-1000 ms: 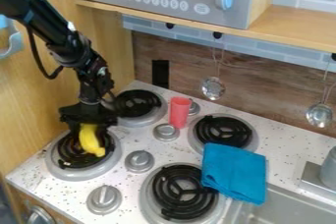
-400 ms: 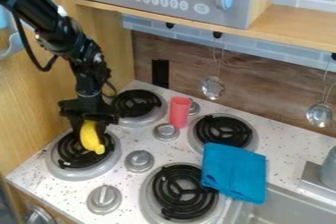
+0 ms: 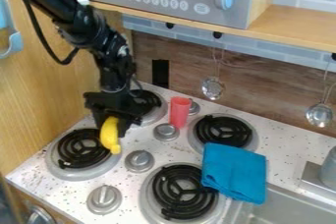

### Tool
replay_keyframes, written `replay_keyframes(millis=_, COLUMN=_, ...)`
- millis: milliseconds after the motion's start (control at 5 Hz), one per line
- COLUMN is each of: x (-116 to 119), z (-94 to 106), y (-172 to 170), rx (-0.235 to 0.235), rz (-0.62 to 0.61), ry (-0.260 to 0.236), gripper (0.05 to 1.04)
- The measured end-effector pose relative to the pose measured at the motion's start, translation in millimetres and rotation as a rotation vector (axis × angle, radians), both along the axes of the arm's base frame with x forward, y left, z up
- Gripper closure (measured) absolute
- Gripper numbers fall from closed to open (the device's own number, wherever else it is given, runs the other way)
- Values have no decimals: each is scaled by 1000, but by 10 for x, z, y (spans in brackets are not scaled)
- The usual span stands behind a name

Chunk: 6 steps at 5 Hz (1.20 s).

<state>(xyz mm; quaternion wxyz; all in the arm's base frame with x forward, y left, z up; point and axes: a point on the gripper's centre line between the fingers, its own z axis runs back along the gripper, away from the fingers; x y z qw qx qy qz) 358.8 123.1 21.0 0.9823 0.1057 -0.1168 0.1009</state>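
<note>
While the speckled stovetop spans the scene, the sink is cut off at the lower right, and the blue cloth overlaps a burner. The black gripper is closed on the yellow banana, near the front-left burner: grasp made, release undone. The banana's upper end is hidden; whether its lower tip touches anything, I can't tell.
</note>
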Motion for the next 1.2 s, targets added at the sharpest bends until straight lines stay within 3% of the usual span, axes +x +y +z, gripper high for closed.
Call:
replay_keyframes(millis=200, x=25, z=153, y=-365, rx=23, rz=-106, ry=-31, gripper=477)
replay_keyframes(millis=400, x=86, z=147, y=-619, rx=53, rz=-158, ry=-59, gripper=477)
replay_keyframes(millis=800, x=401, z=-379, y=-630, rx=89, rz=-164, ry=-45, gripper=477)
replay_keyframes(millis=1000, x=572, z=-585, y=-664, rx=59, rz=-219, ry=-57, gripper=444)
replay_keyframes(millis=1200, x=626, z=-586, y=-653, rx=49, rz=-214, ry=-84, gripper=328)
